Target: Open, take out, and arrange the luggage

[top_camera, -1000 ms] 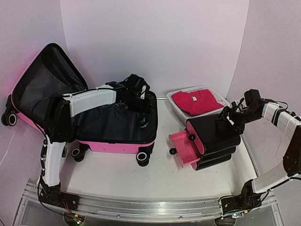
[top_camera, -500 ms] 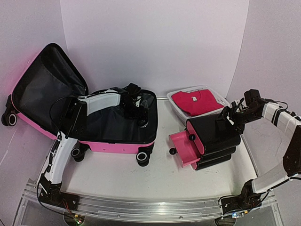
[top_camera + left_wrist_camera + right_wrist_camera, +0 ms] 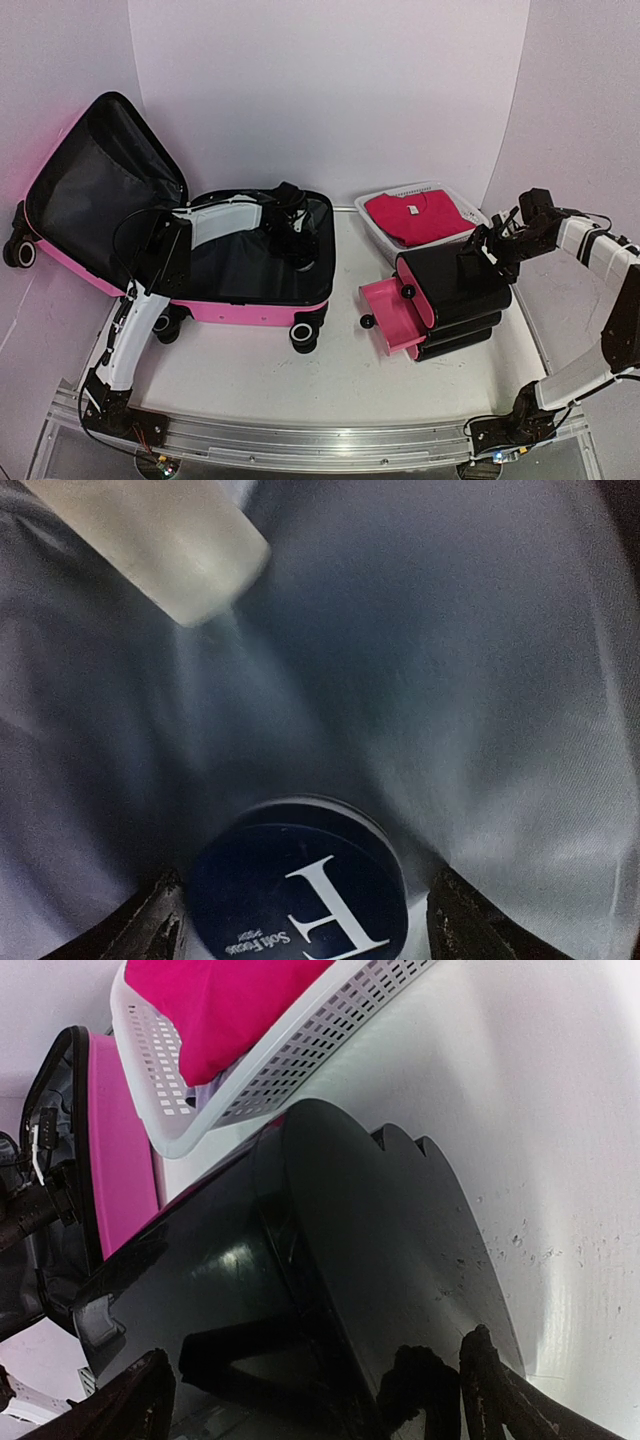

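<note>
The luggage (image 3: 250,305), a bright-pink hard-shell suitcase, lies open at left-centre of the top view, its lid tilted up toward the upper left. Deep in its black-lined lower half, near the right rear corner, the left end effector (image 3: 298,243) is spread, with a dark-blue round tin (image 3: 300,885) lettered "F" between its fingertips. A frosted white cylinder (image 3: 160,540) lies at the wrist view's upper left. The right end effector (image 3: 488,250), also spread, sits over the topmost of the stacked black cases (image 3: 455,295) at right, beside a white mesh basket (image 3: 372,228).

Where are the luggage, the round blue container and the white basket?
luggage (image 3: 250,311), top view, pink front wall.
round blue container (image 3: 298,885), left wrist view, top face.
white basket (image 3: 330,1030), right wrist view, mesh side wall.
</note>
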Action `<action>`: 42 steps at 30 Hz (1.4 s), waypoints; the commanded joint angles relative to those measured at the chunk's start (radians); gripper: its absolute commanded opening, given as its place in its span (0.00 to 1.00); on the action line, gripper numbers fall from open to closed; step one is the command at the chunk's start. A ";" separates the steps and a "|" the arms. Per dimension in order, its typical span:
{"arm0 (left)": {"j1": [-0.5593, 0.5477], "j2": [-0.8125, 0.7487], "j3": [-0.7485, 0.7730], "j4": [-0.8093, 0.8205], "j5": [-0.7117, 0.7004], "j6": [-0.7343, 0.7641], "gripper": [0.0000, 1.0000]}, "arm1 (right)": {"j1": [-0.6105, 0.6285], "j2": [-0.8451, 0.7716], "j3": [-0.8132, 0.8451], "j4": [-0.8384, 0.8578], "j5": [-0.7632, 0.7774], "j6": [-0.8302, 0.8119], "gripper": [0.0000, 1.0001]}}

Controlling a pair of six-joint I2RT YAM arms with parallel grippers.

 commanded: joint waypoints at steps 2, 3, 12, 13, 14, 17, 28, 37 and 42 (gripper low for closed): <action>-0.010 -0.025 -0.042 -0.013 -0.002 0.023 0.83 | 0.006 -0.001 0.043 0.016 -0.038 -0.007 0.98; -0.010 -0.027 -0.045 -0.015 -0.001 0.025 0.81 | 0.005 -0.001 0.043 0.016 -0.039 -0.007 0.98; -0.010 -0.124 -0.077 -0.013 -0.036 0.047 0.61 | 0.006 -0.016 0.048 0.014 -0.039 -0.001 0.98; -0.011 -0.144 -0.077 -0.011 -0.052 0.052 0.59 | 0.006 -0.017 0.048 0.014 -0.039 0.001 0.98; -0.010 -0.170 -0.077 -0.011 -0.066 0.059 0.57 | 0.007 -0.017 0.048 0.014 -0.040 0.001 0.98; -0.013 -0.249 -0.096 -0.003 -0.110 0.071 0.53 | 0.006 -0.023 0.044 0.014 -0.039 0.000 0.98; -0.249 -0.615 -0.432 0.204 0.040 0.248 0.47 | 0.006 -0.016 0.039 0.014 -0.037 -0.003 0.98; -0.435 -0.712 -0.770 0.702 0.131 0.246 0.45 | 0.006 -0.010 0.027 0.020 -0.043 -0.009 0.98; -0.475 -0.615 -0.738 0.783 0.121 0.260 0.43 | 0.006 -0.010 0.022 0.027 -0.049 -0.007 0.98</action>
